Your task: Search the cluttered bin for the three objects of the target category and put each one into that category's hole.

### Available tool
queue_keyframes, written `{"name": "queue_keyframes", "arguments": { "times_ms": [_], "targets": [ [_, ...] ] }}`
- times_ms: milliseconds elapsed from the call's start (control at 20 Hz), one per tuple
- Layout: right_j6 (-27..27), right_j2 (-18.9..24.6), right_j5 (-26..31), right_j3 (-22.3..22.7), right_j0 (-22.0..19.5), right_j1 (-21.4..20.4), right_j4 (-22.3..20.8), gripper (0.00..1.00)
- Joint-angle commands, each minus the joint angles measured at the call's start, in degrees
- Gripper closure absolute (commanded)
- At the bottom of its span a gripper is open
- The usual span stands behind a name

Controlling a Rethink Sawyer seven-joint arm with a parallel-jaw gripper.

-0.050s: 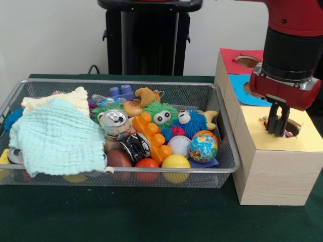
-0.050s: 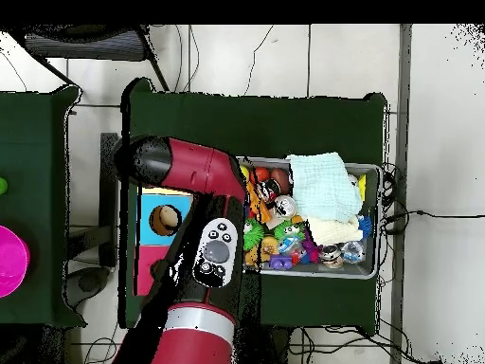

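1. My hand [image 1: 278, 126] hangs over the hole [image 1: 287, 126] in the yellow top of the wooden box [image 1: 275, 166], fingers pointing down at the opening; they look nearly together, but I cannot tell whether they grip anything.
2. Something small and reddish shows inside that hole, so I judge one drop is being made or is just done here. What it is I cannot make out.
3. The blue and red panels behind it carry their own holes; the overhead view shows a round tan thing in the blue one.
4. The mesh bin [image 1: 222, 166] stands just beside the box, well filled: balls, a globe ball [image 1: 203, 147], a can [image 1: 115, 121], orange bricks, fuzzy toys, a pale green cloth [image 1: 58, 138]. Searching remains.
5. A dark green table carries everything; behind is a pale wall.
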Motion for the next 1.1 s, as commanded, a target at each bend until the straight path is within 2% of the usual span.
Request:
{"name": "queue_keyframes", "arguments": {
  "times_ms": [50,600,750,1100],
  "targets": [
    [6.5,7.2,4.3,6.4,-1.5,-2.4,2.1,1.0],
    [5.4,10.1,1.0,4.8,-3.4,1.2,1.5,1.0],
    [5.9,9.8,0.7,3.9,-3.4,2.1,0.9,1.0],
    [7.5,7.9,0.8,5.8,-2.2,1.4,0.0,1.0]
  ]
}}
